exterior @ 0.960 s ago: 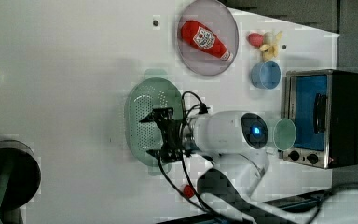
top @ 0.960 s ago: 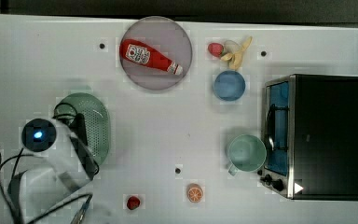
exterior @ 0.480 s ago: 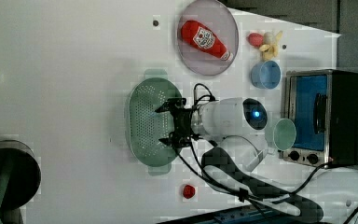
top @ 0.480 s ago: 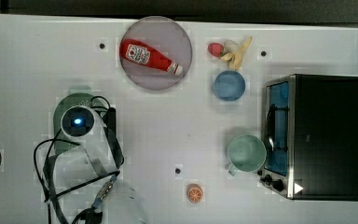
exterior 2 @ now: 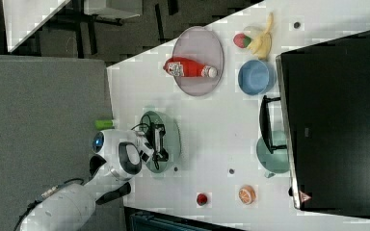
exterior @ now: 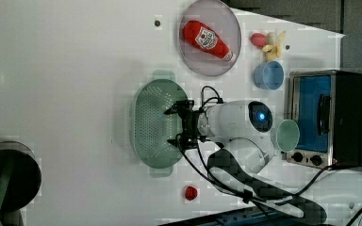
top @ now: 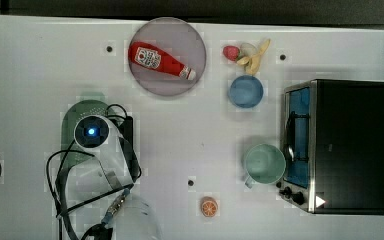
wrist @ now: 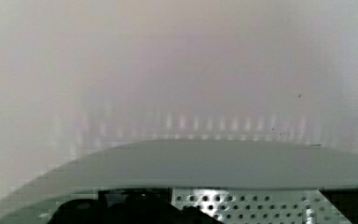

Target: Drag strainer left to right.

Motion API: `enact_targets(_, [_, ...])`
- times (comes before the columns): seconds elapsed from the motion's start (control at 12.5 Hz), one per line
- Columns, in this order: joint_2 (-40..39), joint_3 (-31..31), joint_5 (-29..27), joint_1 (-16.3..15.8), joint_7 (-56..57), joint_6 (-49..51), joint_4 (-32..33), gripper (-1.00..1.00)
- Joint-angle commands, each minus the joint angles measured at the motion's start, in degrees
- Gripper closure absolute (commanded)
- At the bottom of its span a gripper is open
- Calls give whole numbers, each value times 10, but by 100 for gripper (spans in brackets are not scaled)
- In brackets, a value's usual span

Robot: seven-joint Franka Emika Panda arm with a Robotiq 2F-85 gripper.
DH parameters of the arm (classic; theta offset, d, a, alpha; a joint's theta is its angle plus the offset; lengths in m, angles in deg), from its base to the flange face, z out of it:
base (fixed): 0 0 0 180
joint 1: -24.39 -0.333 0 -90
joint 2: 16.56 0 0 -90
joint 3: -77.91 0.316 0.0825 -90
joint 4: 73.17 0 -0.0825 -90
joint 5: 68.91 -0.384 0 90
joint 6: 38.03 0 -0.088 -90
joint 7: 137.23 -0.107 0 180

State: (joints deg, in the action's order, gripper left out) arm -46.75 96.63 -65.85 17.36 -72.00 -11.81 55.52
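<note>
Strainer place: the strainer [exterior: 153, 123] lies on the desk [exterior: 66, 70] at the top view's left, well apart from the mug [top: 264, 163].
Jaws to strainer: the jaws [exterior: 178, 123] sit over the bowl at its rim side nearest the arm.
Long axis: up and down in the left view.
Jaw state: spread, it seems, over nothing.
Change: the arm has swung fully over the strainer; the strainer itself has moved slightly to the right.

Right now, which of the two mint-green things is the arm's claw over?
The strainer, the wide bowl dotted with holes; the gripper is over it. The smooth mint-green mug stands apart by the toaster oven.
</note>
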Motion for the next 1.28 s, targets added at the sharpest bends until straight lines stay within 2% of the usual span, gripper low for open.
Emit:
enact_targets(0.08, [36, -17, -6, 20, -2, -6, 15, -100])
enact_targets(0.64, [81, -67, -6, 59, 100, -6, 73, -100])
enact_targets(1.28, [89, -161, -5, 63, 210, -7, 82, -100])
